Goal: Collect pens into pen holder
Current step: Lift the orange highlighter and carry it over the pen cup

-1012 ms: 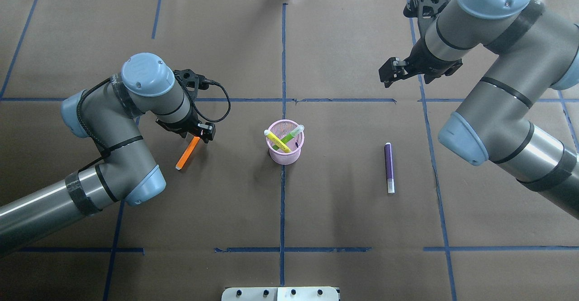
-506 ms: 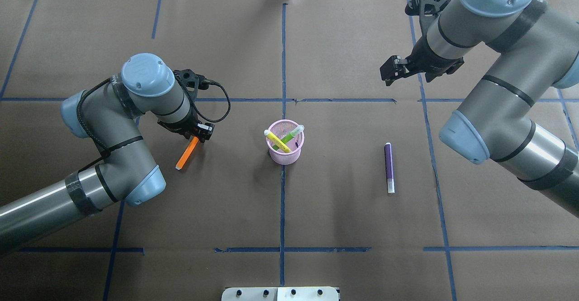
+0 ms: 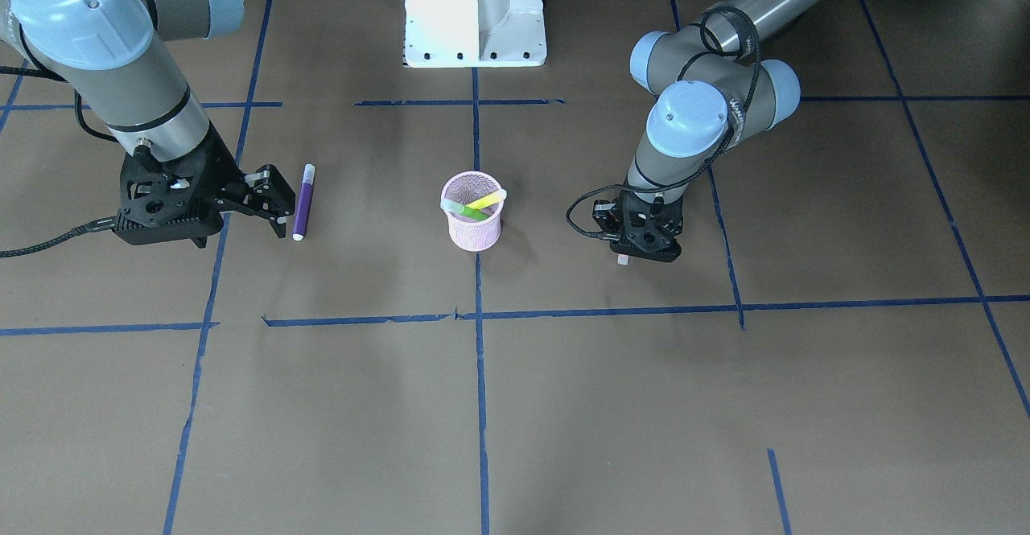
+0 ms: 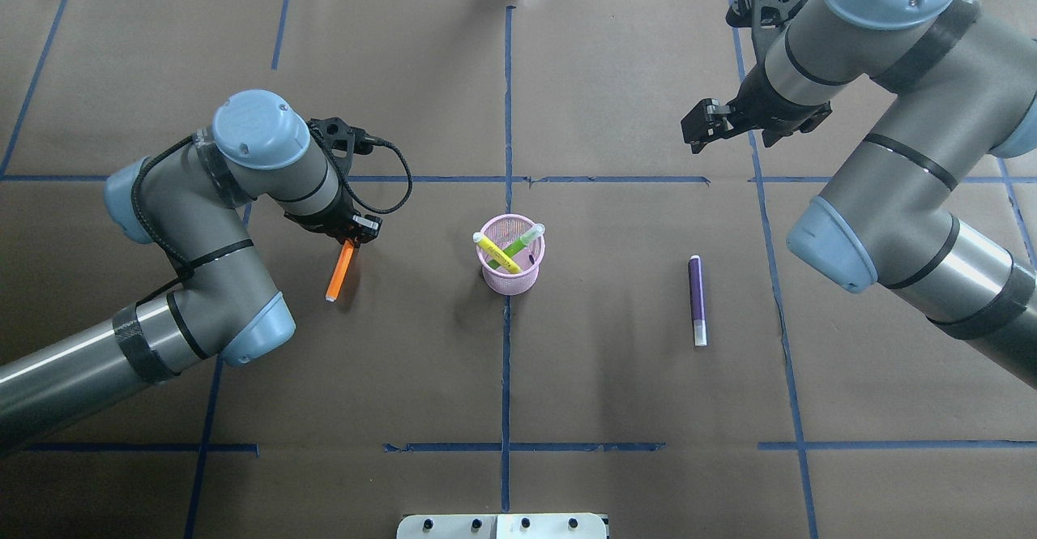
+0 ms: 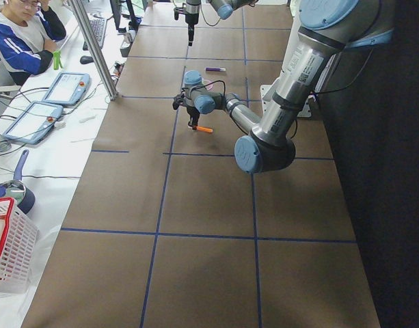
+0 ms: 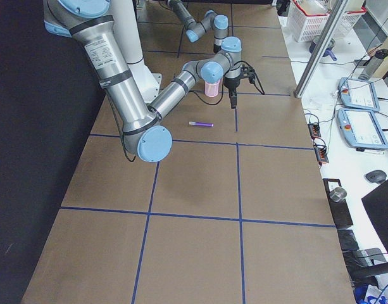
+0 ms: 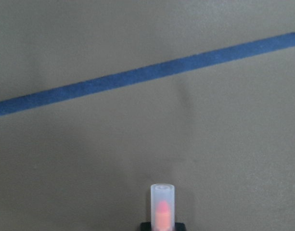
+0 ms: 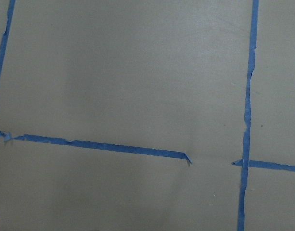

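Left pincer (image 4: 356, 237) clamps one end of the orange pen (image 4: 340, 273)

Matt brown paper table cover (image 4: 616, 85), matt blue tape lines (image 4: 507, 101), pink wire-mesh cup (image 4: 509, 279), smooth orange pen (image 4: 341, 268) with frosted see-through plastic cap (image 7: 162, 198), smooth grey arms (image 4: 919, 168) with glossy blue joints.

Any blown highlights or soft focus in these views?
Front-facing view: the white base block is blown out. Left wrist view: the cap of the orange pen looks soft, close to the lens. Overhead view: faint shadow beside the pen holder.
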Controlling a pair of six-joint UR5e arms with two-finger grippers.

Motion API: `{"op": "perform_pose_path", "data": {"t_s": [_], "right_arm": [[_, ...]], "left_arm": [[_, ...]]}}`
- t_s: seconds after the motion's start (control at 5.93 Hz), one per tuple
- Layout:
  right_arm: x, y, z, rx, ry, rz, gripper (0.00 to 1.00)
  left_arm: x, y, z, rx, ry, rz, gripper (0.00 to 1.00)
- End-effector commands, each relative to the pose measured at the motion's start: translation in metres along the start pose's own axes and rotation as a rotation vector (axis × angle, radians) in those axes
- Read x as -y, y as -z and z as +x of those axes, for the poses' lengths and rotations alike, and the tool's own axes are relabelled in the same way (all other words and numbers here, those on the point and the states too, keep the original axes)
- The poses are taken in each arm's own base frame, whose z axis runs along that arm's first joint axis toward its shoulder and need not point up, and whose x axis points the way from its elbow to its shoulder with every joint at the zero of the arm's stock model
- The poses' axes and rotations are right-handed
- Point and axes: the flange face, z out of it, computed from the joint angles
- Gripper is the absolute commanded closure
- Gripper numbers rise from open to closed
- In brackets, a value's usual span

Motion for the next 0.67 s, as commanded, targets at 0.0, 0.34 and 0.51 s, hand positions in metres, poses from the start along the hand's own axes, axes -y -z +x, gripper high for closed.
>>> {"op": "perform_pose_path", "data": {"t_s": [0.0,0.34,0.51], "right_arm": [[-0.003,-0.003,0.002,0.02,-0.006,-0.035,0.0],[-0.008,-0.008,0.009,0.016,-0.009,-0.046,0.0],[-0.009,-0.008,0.008,0.022,-0.01,-0.053,0.0]], "left_arm": [[-0.006,0.065,-0.011,-0.037,-0.026,0.14,1.0],[0.004,0.116,0.008,-0.172,-0.111,0.481,1.0],[0.005,0.144,0.014,-0.278,-0.087,0.671,1.0]]}}
